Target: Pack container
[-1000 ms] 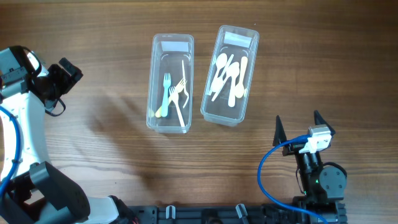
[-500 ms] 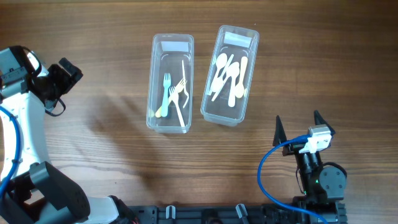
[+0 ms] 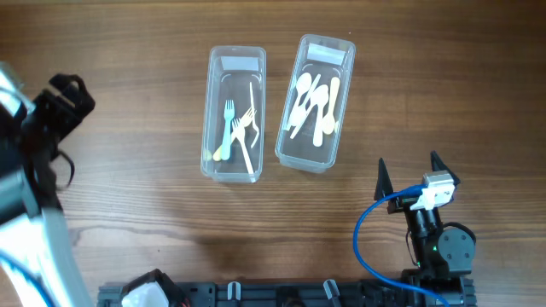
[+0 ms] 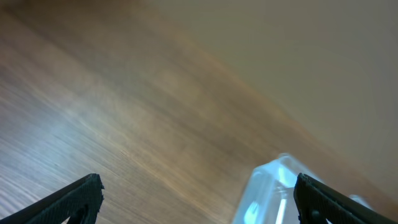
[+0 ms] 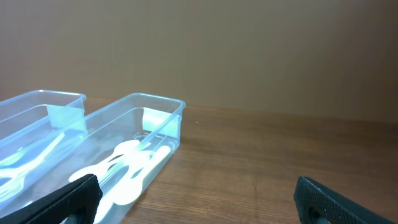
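Note:
Two clear plastic containers lie side by side at the table's middle back. The left container holds several forks. The right container holds several white spoons; it also shows in the right wrist view, with the left container beside it. My right gripper is open and empty, below and right of the containers; in its wrist view the gripper has bare table between its jaws. My left gripper is open and empty at the far left, with a blurred container corner ahead of it.
The wooden table surrounds the containers. A blue cable loops by the right arm's base. The left arm stands blurred at the left edge. A black rail runs along the front edge.
The left arm has swung: its wrist moved left and up and now shows blurred. The right arm and both containers have not moved.

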Action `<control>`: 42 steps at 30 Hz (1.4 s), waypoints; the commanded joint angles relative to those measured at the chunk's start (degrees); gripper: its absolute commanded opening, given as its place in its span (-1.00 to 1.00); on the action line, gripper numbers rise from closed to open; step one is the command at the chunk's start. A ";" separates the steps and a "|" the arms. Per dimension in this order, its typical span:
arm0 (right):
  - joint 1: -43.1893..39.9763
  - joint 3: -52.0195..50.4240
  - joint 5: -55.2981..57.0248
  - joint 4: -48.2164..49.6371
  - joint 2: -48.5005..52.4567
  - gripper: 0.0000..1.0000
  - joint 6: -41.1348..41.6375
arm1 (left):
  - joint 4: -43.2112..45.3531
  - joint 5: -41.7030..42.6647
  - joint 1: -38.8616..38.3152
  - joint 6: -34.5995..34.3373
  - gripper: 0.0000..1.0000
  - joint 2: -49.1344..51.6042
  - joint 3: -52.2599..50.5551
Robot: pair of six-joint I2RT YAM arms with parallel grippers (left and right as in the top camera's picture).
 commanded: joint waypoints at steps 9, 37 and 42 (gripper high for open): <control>-0.20 -0.11 -0.31 0.17 -0.90 0.99 -0.33 | -9.42 -6.29 -6.60 -0.09 1.00 -35.63 -10.58; -0.20 -0.11 -0.31 0.17 -0.90 0.99 -0.31 | 34.12 -7.54 -16.94 -0.13 0.99 -64.39 -67.63; -0.20 -0.11 -0.31 0.15 -0.90 0.99 -0.28 | 31.91 -7.61 -19.21 -0.09 0.99 -64.39 -69.29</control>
